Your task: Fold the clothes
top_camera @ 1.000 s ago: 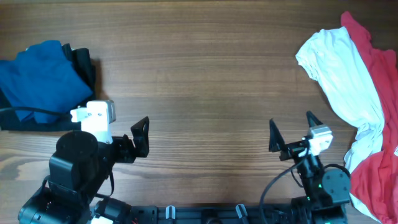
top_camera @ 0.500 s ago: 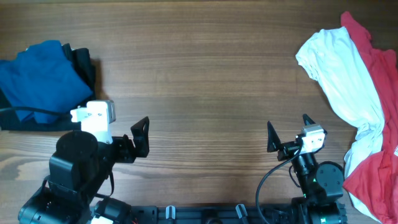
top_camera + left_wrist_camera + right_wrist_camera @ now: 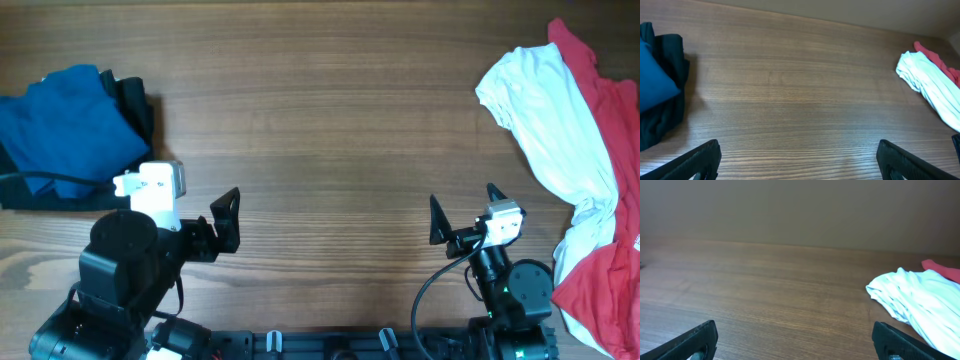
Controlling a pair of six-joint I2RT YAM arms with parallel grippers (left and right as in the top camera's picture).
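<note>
Wooden worktop [image 3: 330,120] carries a blue shirt [image 3: 60,130] on a black garment [image 3: 137,105] at far left, with a white garment [image 3: 550,120] and a red garment [image 3: 615,110] at far right. Left fingers [image 3: 227,220] and right fingers [image 3: 462,212] are spread wide at the near edge, holding nothing.

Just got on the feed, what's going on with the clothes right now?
Nothing is being handled at the moment. The left gripper and the right gripper are both open and empty, well above the bare wooden table near its front edge. A blue shirt sits bunched on a black garment at the far left. At the far right a white garment lies loose and unfolded across a red garment.
</note>
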